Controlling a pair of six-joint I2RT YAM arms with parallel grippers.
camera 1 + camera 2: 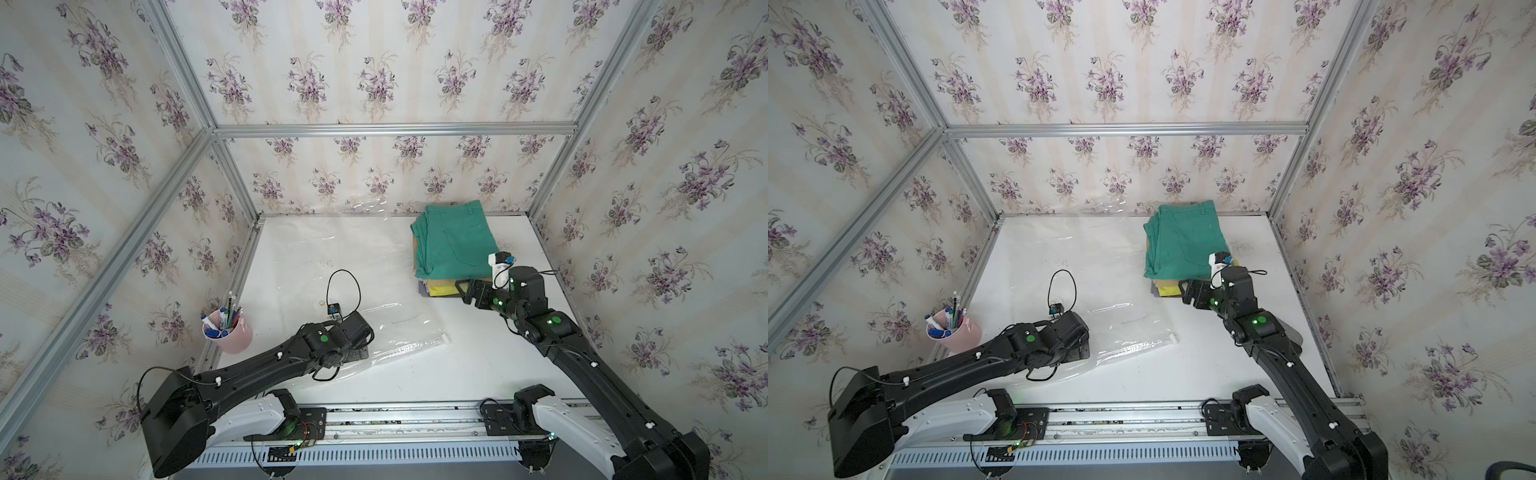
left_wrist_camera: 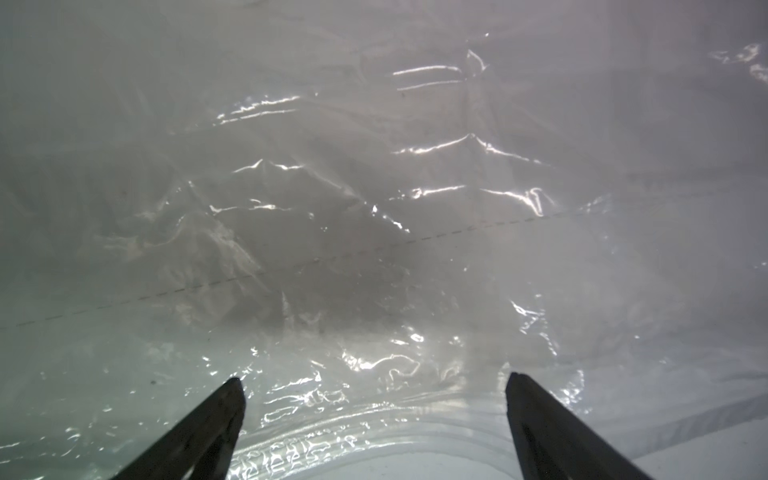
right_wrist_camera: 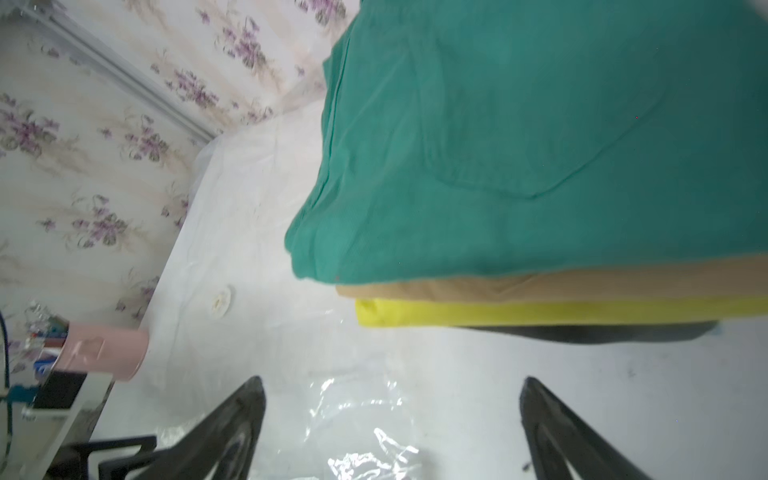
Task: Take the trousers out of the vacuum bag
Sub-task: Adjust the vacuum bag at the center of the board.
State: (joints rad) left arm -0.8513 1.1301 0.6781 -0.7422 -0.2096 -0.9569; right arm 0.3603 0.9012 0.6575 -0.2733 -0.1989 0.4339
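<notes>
The trousers (image 1: 453, 239) sit in a folded stack at right centre in both top views, close to the back wall. The green pair (image 1: 1187, 237) is on top. The right wrist view shows the tan pair (image 3: 540, 286) under it, then the yellow pair (image 3: 540, 311), then a dark pair (image 3: 582, 332) at the bottom. The whole stack lies outside the bag (image 1: 332, 257).

The bag is clear crinkly plastic spread flat on the white table (image 1: 478, 365), filling the centre of the frame to the left of the stack. Its far edge curls up against the back wall. Its white zip strip (image 1: 415, 348) runs across lower centre and ends at a small white slider (image 1: 444, 338). I cannot tell whether the stack's edge rests on the plastic.

The left claw (image 2: 374, 377) is at lower centre left, over the near part of the bag. Its jaws are spread wide with nothing between them, and under the tips there is only wrinkled plastic. Whether the tips touch it I cannot tell.

The right claw (image 3: 391, 378) is just in front of the stack's near edge and points at it without touching. Its jaws are also spread wide and hold nothing.

A pink cup (image 1: 230, 334) of pens stands at the table's left edge, well apart from the bag's zip end
</notes>
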